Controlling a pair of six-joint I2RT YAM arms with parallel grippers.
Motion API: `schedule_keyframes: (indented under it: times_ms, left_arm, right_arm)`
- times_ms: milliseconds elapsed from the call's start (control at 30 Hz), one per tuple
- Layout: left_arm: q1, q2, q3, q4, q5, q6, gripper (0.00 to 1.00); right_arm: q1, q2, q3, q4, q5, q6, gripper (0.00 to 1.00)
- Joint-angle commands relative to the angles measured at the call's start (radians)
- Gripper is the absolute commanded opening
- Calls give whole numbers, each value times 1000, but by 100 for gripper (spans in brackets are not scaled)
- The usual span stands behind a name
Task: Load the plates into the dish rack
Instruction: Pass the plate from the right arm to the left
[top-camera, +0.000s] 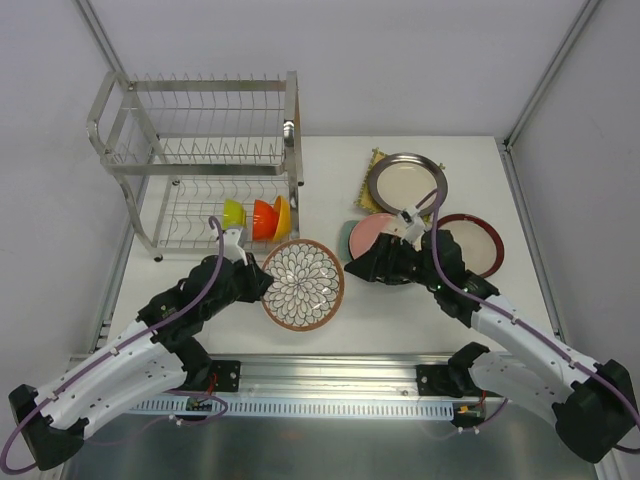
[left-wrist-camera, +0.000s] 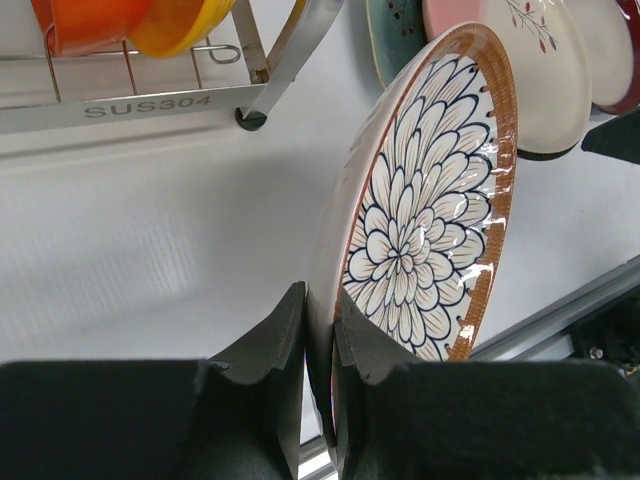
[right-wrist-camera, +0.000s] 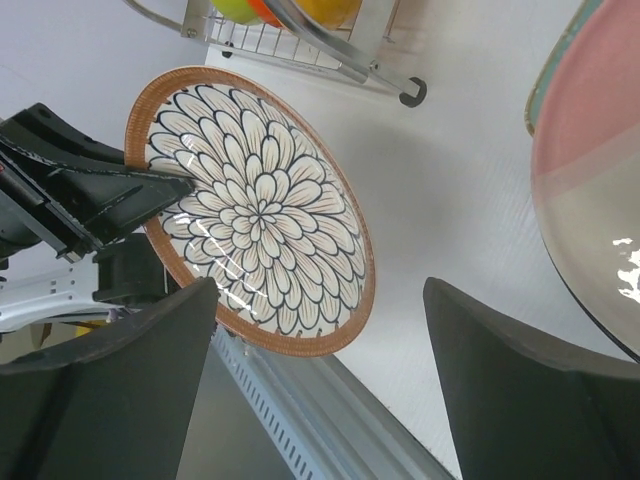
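My left gripper (left-wrist-camera: 320, 312) is clamped on the rim of the petal-pattern plate (left-wrist-camera: 420, 230), both fingers pinching its left edge in the overhead view. The plate is clear of the table (top-camera: 400, 310). My right gripper (right-wrist-camera: 320, 290) is spread wide with nothing between its fingers. It sits just right of that plate and over the near edge of the pink-and-white plate (top-camera: 375, 232).

I judge the task to be at its start. The dish rack (top-camera: 200, 150), in the upper left of the overhead frame, shows no plate on either tier. Only three small bowls (top-camera: 260, 217) stand in the lower tier at its right end. Besides the plate in hand, five pieces wait in a cluster at the upper right: the pink-and-white plate, the dark-rimmed cream plate (top-camera: 407, 183), the red-rimmed plate (top-camera: 470, 243), the yellow woven square (top-camera: 372, 168) and a sliver of teal dish (top-camera: 345, 238).

The held plate's lower rim is near the rail (top-camera: 330, 375) at the table's front edge. Its upper rim is close below the rack's front right post and the bowls. To me the upper tier looks the freer target. Bare table lies left of the plate below the rack. The gap to the right gripper is narrow, so I would lift higher before swinging.
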Motion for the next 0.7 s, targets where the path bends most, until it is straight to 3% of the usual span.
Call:
schedule_keyframes:
  times_ms: [0,333,667]
  left_arm:
    - [-11,-33,86,149,7,90,0]
    - [-11,-71,233,151,122,352,0]
    - [-11,131,647,149,215,455,0]
  right_arm:
    - [-3,-51,39,-40,5,-100,89]
    - [-3,-234,39,-267,284,-206,100]
    - [-7,-255,96,-387,497,-251,100]
